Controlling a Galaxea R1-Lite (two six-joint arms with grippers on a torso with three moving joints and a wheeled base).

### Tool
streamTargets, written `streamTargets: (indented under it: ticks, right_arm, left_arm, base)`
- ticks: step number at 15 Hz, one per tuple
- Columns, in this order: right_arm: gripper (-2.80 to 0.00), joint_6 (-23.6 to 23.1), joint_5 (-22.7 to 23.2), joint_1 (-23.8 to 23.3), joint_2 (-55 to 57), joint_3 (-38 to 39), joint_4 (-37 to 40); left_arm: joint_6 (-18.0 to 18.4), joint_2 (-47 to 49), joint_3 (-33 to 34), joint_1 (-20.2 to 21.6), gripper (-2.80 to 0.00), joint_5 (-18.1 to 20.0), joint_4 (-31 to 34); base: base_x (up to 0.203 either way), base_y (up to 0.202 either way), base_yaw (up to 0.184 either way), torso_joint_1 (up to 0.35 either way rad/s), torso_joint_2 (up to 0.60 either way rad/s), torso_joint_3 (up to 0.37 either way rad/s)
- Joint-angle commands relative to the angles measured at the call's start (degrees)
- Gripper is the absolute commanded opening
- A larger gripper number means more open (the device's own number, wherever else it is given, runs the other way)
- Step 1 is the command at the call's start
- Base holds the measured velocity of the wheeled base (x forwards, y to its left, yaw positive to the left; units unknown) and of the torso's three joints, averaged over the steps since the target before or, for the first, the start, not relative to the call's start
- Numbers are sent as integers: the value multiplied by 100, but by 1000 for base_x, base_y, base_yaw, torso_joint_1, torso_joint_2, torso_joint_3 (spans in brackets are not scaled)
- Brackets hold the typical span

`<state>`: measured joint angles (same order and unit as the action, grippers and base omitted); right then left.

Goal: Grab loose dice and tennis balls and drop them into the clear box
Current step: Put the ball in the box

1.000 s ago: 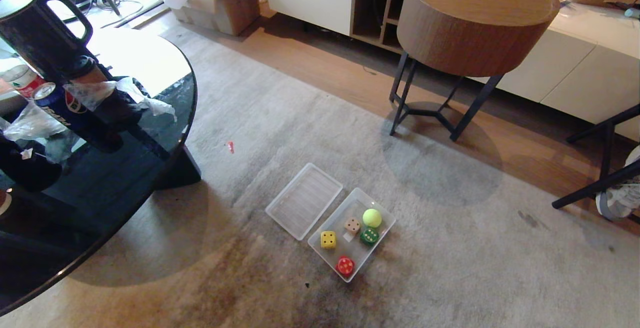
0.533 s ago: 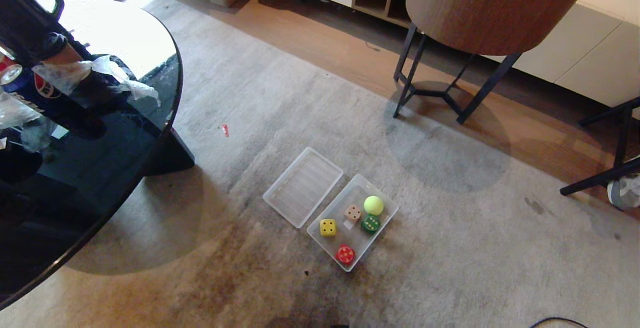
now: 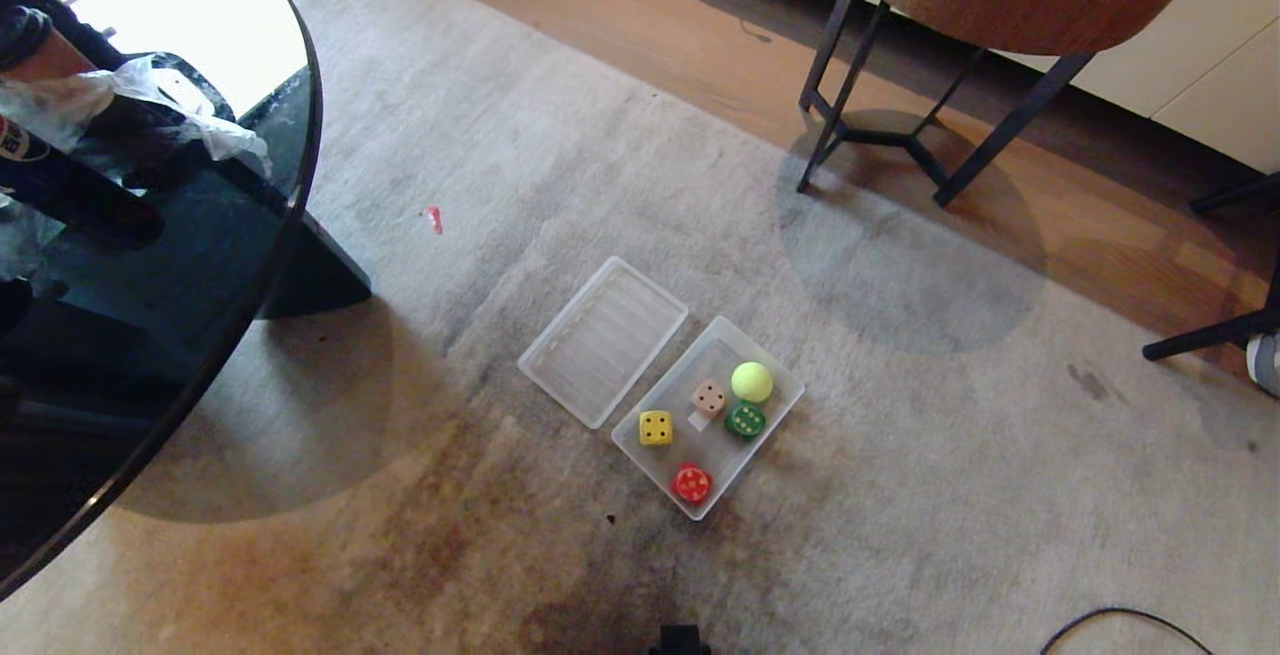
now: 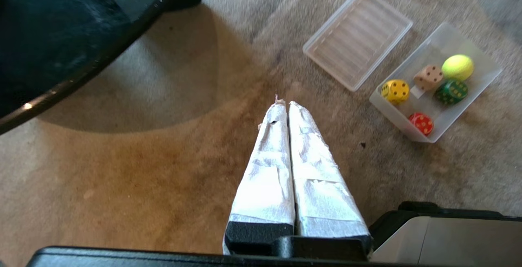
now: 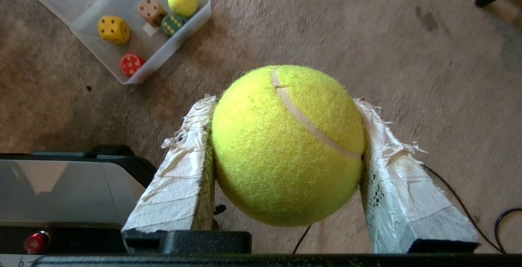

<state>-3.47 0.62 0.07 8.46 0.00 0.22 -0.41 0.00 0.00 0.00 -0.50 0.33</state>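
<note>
The clear box (image 3: 785, 405) sits on the grey rug, holding a yellow die (image 3: 656, 427), a tan die (image 3: 709, 396), a green die (image 3: 746, 420), a red die (image 3: 692, 483) and one tennis ball (image 3: 751, 381). My right gripper (image 5: 285, 108) is shut on a second tennis ball (image 5: 287, 144), held well above the rug on the near side of the box (image 5: 195, 16). The left gripper (image 4: 284, 104) is shut on nothing, parked above the carpet, with the box (image 4: 485, 75) off to one side. Neither gripper appears in the head view.
A ribbed translucent lid (image 3: 603, 340) lies flat beside the box. A dark glass round table (image 3: 200, 265) with clutter stands at the left. A wooden side table on black legs (image 3: 880, 135) stands farther back. A black cable (image 3: 1120, 625) lies near the right front.
The head view has tilted downward: the whole scene slid up in the picture. The box and its contents have not moved on the rug.
</note>
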Motion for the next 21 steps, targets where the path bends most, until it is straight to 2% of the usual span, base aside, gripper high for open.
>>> streamTargets:
  ticks: [1, 10, 21]
  right_arm:
    - [-280, -4, 0, 1, -2, 18, 4]
    - [-280, -4, 0, 1, -2, 18, 3]
    - [-280, -13, 0, 1, -2, 9, 22]
  left_arm:
    - [-2, 0, 0, 0, -280, -3, 2]
    - [-2, 0, 0, 0, -280, -3, 2]
    - [-2, 0, 0, 0, -280, -3, 2]
  base:
    - [0, 0, 0, 3, 2, -198]
    - [0, 0, 0, 1, 3, -191]
    - [0, 0, 0, 0, 0, -13]
